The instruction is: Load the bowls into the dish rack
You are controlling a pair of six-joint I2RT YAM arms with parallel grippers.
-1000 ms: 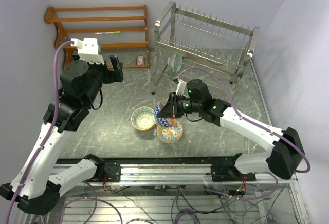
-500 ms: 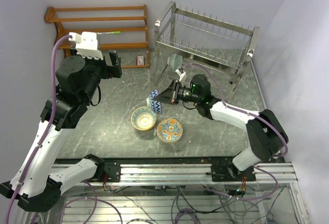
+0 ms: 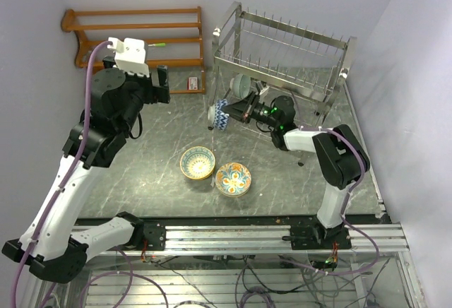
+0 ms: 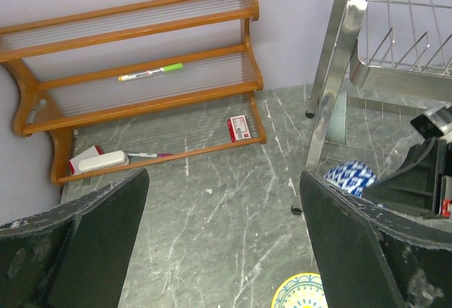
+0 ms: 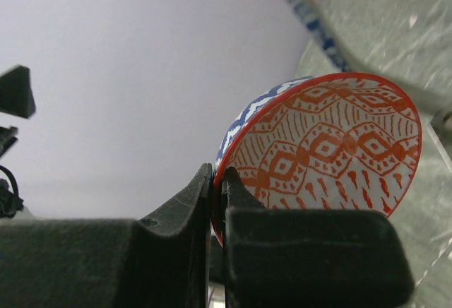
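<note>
My right gripper (image 3: 229, 111) is shut on the rim of a bowl (image 3: 219, 115), blue-and-white outside and orange-diamond patterned inside (image 5: 332, 149). It holds the bowl on edge above the table, by the lower left corner of the dish rack (image 3: 282, 52). The fingers (image 5: 205, 202) pinch the rim from both sides. A pale bowl (image 3: 242, 84) stands in the rack's lower tier. On the table lie a yellow-teal bowl (image 3: 197, 162) and a blue-orange floral bowl (image 3: 233, 179). My left gripper (image 3: 159, 85) hangs open and empty over the table, left of the rack (image 4: 332, 89).
A brown wooden slatted shelf (image 3: 134, 36) stands at the back left with a green marker (image 4: 150, 73), a small red-and-white box (image 4: 239, 128) and a white eraser (image 4: 102, 160). Walls close in behind and on both sides.
My right arm has carried the blue bowl from beside the two table bowls back towards the rack's lower left corner. The left arm has shifted slightly back.
</note>
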